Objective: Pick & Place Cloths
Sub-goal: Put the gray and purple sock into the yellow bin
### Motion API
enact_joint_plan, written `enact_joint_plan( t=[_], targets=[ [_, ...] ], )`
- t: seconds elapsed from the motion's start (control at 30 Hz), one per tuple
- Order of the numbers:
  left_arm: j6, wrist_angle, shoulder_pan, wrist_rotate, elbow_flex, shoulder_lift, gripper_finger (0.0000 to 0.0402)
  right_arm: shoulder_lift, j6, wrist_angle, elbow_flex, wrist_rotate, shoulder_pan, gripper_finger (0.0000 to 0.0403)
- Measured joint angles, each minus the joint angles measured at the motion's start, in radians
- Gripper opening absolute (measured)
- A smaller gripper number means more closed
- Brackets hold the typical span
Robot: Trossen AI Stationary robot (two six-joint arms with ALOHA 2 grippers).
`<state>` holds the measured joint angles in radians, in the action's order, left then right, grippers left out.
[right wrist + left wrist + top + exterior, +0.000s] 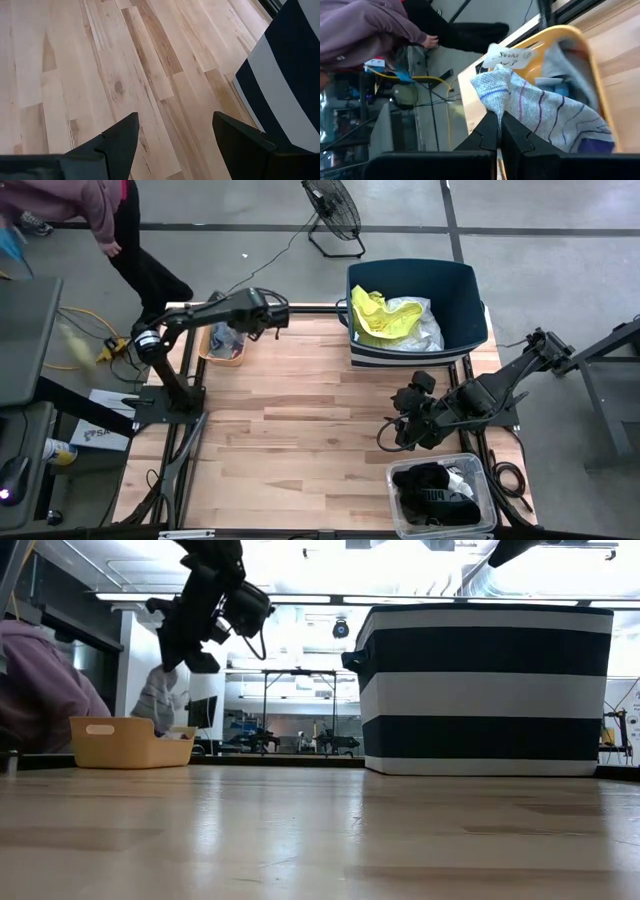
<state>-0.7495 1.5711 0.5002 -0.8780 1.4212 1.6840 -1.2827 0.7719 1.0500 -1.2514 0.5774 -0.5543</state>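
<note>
My left gripper (497, 120) is shut on a light grey sock (540, 110) with thin blue and purple stripes, over the small orange tray (570, 32) at the table's far left. In the low view the sock (157, 700) hangs under that gripper (195, 655), above the tray (120, 745). Other cloth lies in the tray (205, 352). The navy-and-white tub (465, 300) at the far right holds a neon yellow cloth (375, 315) and a white one (420, 325). My right gripper (175, 120) is open over bare wood near the tub, touching nothing. My left gripper pinches the sock's upper end (492, 102) between its two fingers, coming from above. The sock hangs below the fingers over the tray. Its lower end (155, 728) dips to about the tray's rim; whether it rests on anything I cannot tell.
A clear bin (400, 480) with black cloths (435, 485) stands at the near right corner. A person in a purple top (95, 205) stands beyond the table's far left corner, close to the tray. Bare wood (300, 420) spans the table's middle. A fan (333, 210) stands on the floor.
</note>
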Motion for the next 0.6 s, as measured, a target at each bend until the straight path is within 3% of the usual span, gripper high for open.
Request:
enact_joint_plan(
  t=[0.23,0.4,0.6],
  targets=[
    [0.094,-0.001,0.084,0.040,-0.036,0.000,0.0000,0.000,-0.007,0.000,0.000,0.000,0.000,0.0246],
    [0.149,0.000,0.134,0.120,-0.157,0.001,0.0000,0.000,-0.009,0.000,0.000,0.000,0.000,0.0246],
    [0.157,-0.023,0.124,0.134,-0.269,0.001,0.0000,0.000,-0.009,0.000,0.000,0.000,0.000,0.0246]
  ],
)
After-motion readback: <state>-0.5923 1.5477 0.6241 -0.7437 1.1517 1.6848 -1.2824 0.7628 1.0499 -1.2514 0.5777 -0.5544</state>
